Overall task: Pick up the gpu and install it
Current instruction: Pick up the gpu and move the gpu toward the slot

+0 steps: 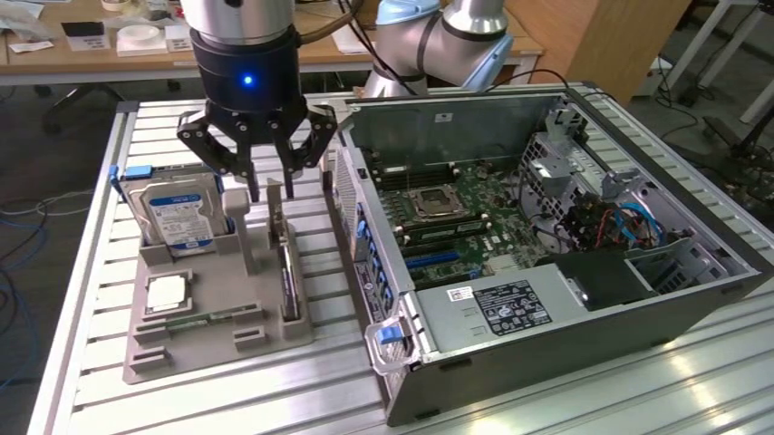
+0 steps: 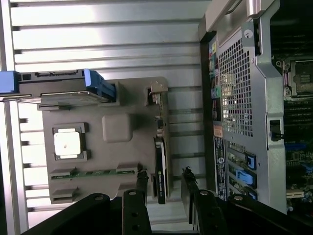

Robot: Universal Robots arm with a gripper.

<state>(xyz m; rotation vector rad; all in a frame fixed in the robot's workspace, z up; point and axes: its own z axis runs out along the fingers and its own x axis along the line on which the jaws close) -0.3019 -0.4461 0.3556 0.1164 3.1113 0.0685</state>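
**End effector released astride the standing gpu**

A slatted metal surface (image 1: 181, 399) is seen carrying an opened computer case (image 1: 472, 122) towards the exterior view's right and a grey parts tray (image 1: 260, 317) towards its left. The case is laid on its side, so that the motherboard and the cabling inside are exposed. The tray is placed just beside the case's perforated rear panel.

The arm is lowered over the far end of the tray. Its end effector (image 1: 274, 186) is held released, with the black fingers (image 2: 142, 183) spread to either side of the gpu (image 1: 290, 281). In the wrist view a gap is seen between the card and the finger on each side, so nothing is grasped.

A silver hard drive (image 1: 179, 213) with a blue-white label is stood upright in the tray's far corner, on the exterior view's left. The gpu is stood on its long edge in a slot along the tray side nearest the case, its silver bracket end directly under the fingers. A square processor chip (image 1: 167, 292) is laid flat in a pocket near the tray's edge farthest from the case, and a thin green memory stick (image 1: 206, 317) is laid just beside it.
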